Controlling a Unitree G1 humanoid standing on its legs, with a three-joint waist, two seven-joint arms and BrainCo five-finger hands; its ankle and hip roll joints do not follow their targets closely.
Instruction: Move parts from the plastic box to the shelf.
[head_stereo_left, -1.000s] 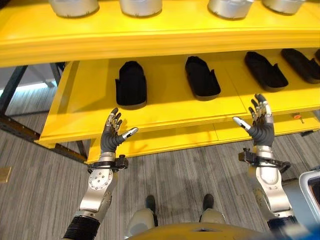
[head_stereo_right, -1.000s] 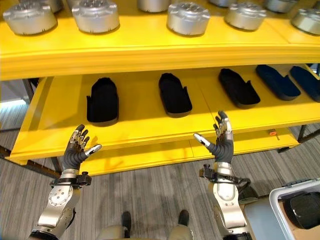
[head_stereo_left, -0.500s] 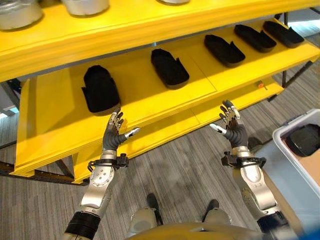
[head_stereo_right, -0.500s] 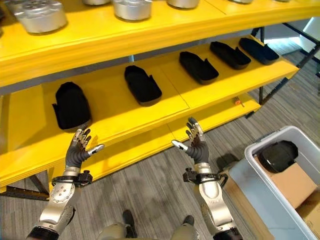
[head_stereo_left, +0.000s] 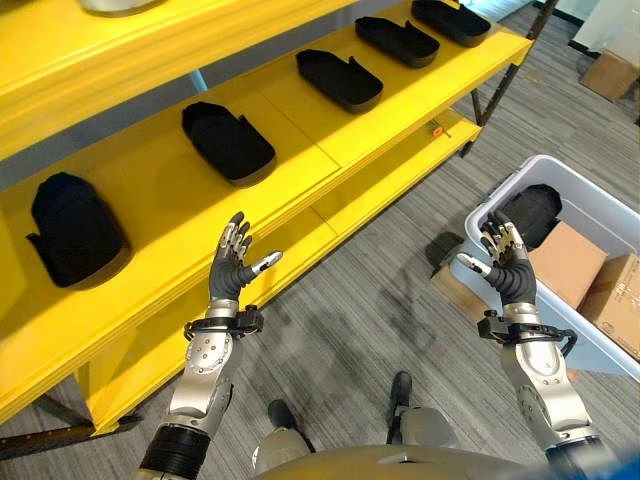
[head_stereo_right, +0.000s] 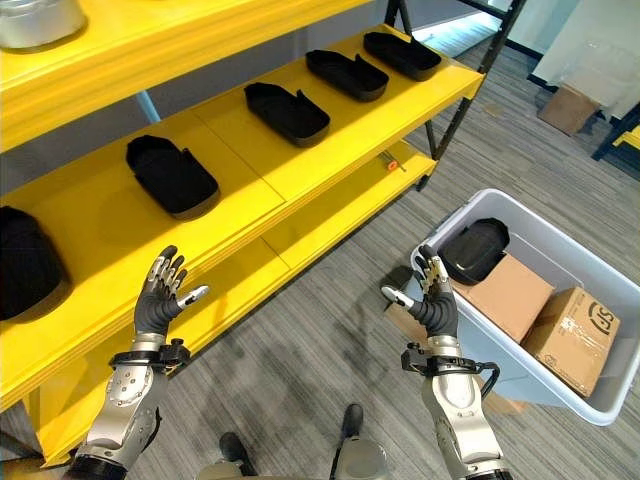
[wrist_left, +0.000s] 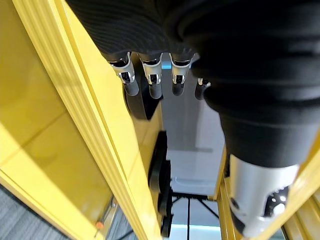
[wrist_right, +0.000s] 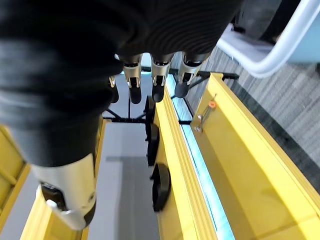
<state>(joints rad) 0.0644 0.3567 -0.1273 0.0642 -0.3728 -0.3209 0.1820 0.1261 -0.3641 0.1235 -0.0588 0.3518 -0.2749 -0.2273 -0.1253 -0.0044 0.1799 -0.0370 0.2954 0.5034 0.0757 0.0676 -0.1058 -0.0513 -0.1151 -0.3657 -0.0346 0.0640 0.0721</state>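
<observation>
A grey plastic box (head_stereo_right: 520, 365) stands on the floor at the right. It holds a black moulded part (head_stereo_right: 475, 250) at its left end beside two cardboard boxes (head_stereo_right: 510, 295). Several like black parts (head_stereo_left: 227, 142) lie in a row on the yellow shelf (head_stereo_left: 180, 200) at the left. My left hand (head_stereo_left: 232, 268) is raised in front of the shelf's edge, open and empty, its fingers (wrist_left: 150, 82) straight. My right hand (head_stereo_left: 505, 270) is raised at the box's near corner, open and empty.
Grey carpet floor (head_stereo_left: 370, 300) lies between the shelf and the box. The shelf's dark metal leg (head_stereo_left: 500, 70) stands at its far end. A lower yellow shelf (head_stereo_left: 390, 175) carries a small orange piece (head_stereo_left: 435, 128). Another cardboard box (head_stereo_left: 610, 70) sits on the floor further off.
The view has swung to the right, bringing the plastic box fully into sight. Both hands stay raised, open and empty; the right hand now stands at the box's corner.
</observation>
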